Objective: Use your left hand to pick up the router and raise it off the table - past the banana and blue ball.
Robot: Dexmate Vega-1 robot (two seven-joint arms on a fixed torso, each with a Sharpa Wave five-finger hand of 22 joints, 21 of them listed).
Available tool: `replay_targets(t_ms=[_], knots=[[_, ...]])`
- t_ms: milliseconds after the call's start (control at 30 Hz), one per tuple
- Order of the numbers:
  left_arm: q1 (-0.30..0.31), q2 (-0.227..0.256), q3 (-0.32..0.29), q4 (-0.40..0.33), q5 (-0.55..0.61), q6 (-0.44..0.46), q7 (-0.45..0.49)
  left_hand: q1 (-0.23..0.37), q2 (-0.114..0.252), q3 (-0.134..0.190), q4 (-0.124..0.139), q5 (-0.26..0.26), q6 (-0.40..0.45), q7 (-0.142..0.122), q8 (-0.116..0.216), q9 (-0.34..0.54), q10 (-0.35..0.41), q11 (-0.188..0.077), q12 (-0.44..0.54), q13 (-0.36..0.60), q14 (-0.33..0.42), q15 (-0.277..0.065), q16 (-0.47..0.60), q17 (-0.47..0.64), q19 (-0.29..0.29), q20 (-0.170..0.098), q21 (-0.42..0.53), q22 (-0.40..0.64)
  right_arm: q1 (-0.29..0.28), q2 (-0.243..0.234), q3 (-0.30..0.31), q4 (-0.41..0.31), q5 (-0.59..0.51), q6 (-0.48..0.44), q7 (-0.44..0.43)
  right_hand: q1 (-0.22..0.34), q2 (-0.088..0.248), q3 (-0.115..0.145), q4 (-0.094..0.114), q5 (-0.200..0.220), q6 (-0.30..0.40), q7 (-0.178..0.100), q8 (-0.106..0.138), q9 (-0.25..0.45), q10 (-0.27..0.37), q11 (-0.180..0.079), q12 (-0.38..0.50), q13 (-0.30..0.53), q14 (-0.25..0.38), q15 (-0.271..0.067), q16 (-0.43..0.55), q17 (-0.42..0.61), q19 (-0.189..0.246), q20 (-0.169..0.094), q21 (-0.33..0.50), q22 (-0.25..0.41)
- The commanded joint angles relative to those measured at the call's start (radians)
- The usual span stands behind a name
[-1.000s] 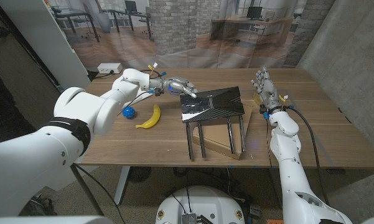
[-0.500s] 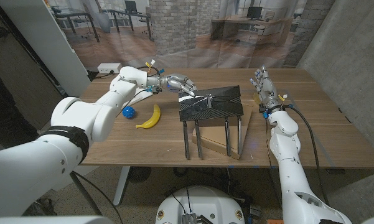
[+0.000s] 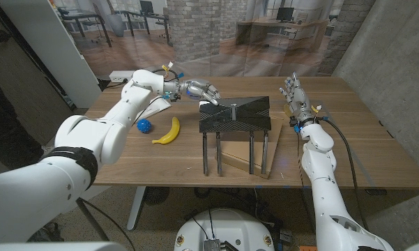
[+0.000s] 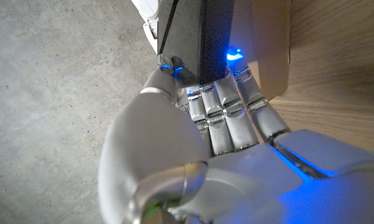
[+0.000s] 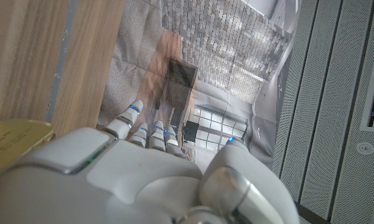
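The black router (image 3: 235, 115) hangs level above the table, its several antennas pointing straight down. My left hand (image 3: 199, 93) grips its left edge; in the left wrist view the fingers (image 4: 227, 115) wrap the dark router body (image 4: 215, 37). The yellow banana (image 3: 169, 131) lies on the table left of the router, and the blue ball (image 3: 144, 126) sits just beyond it. My right hand (image 3: 295, 97) stands upright near the router's right side with its fingers apart, holding nothing; its back (image 5: 149, 168) shows in the right wrist view.
A tan board (image 3: 238, 155) lies on the wooden table (image 3: 348, 150) under the router. A white box (image 3: 123, 75) sits at the back left corner. A grey wall panel rises at the far right.
The router has risen off the board and levelled out, and its antennas now hang straight down. My left hand moved up and back with it. The right hand stayed put.
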Motion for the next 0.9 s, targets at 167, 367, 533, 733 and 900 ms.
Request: replay_targets(t_ms=[167, 367, 533, 733, 900], knots=[[0.026, 0.022, 0.009, -0.141, 0.023, 0.055, 0.023, 0.096, 0.086, 0.058, 0.015, 0.007, 0.081, -0.021, 0.013, 0.106, 0.12, -0.116, 0.005, 0.075, 0.107, -0.133, -0.005, 0.008, -0.009, -0.002, 0.015, 0.003, -0.005, 0.002, 0.004, -0.007, 0.006, 0.007, 0.007, -0.007, -0.005, -0.007, 0.003, 0.006, 0.002, 0.0, 0.0, 0.003, 0.002, 0.002, -0.001, 0.002, 0.002, 0.0, 0.002, 0.002, 0.003, -0.002, 0.002, 0.005], [0.042, 0.035, 0.009, -0.201, 0.024, 0.074, 0.037, 0.095, 0.085, 0.06, 0.016, 0.006, 0.081, -0.018, 0.013, 0.105, 0.121, -0.116, 0.006, 0.084, 0.107, -0.13, -0.007, 0.012, -0.014, -0.002, 0.023, 0.002, -0.006, 0.002, 0.005, -0.011, 0.008, 0.01, 0.011, -0.007, -0.005, -0.008, 0.003, 0.007, 0.002, 0.0, 0.001, 0.003, 0.002, 0.002, -0.001, 0.002, 0.003, 0.0, 0.003, 0.002, 0.003, -0.002, 0.002, 0.005], [0.056, 0.048, 0.007, -0.249, 0.024, 0.089, 0.047, 0.095, 0.083, 0.061, 0.016, 0.006, 0.082, -0.019, 0.013, 0.104, 0.122, -0.112, 0.007, 0.093, 0.107, -0.13, -0.008, 0.016, -0.016, -0.002, 0.03, 0.001, -0.006, 0.003, 0.006, -0.013, 0.008, 0.014, 0.013, -0.007, -0.005, -0.009, 0.003, 0.007, 0.002, 0.0, 0.001, 0.003, 0.002, 0.001, -0.001, 0.002, 0.002, 0.001, 0.002, 0.002, 0.003, -0.002, 0.002, 0.005], [0.069, 0.064, 0.005, -0.298, 0.024, 0.104, 0.061, 0.095, 0.082, 0.064, 0.015, 0.006, 0.081, -0.018, 0.014, 0.104, 0.123, -0.115, 0.007, 0.101, 0.107, -0.131, -0.01, 0.02, -0.022, -0.003, 0.037, 0.0, -0.006, 0.005, 0.006, -0.012, 0.008, 0.015, 0.013, -0.007, -0.006, -0.01, 0.003, 0.007, 0.002, 0.0, 0.001, 0.003, 0.002, 0.001, -0.001, 0.002, 0.003, 0.001, 0.002, 0.002, 0.003, -0.003, 0.002, 0.005], [0.081, 0.072, 0.0, -0.33, 0.019, 0.108, 0.074, 0.093, 0.082, 0.065, 0.017, 0.005, 0.082, -0.019, 0.016, 0.106, 0.121, -0.118, 0.007, 0.109, 0.106, -0.129, -0.012, 0.024, -0.025, -0.003, 0.043, -0.001, -0.006, 0.007, 0.005, -0.009, 0.008, 0.016, 0.014, -0.007, -0.006, -0.01, 0.003, 0.008, 0.003, 0.0, 0.001, 0.003, 0.003, 0.002, 0.0, 0.002, 0.004, 0.001, 0.003, 0.002, 0.004, -0.002, 0.003, 0.005]])
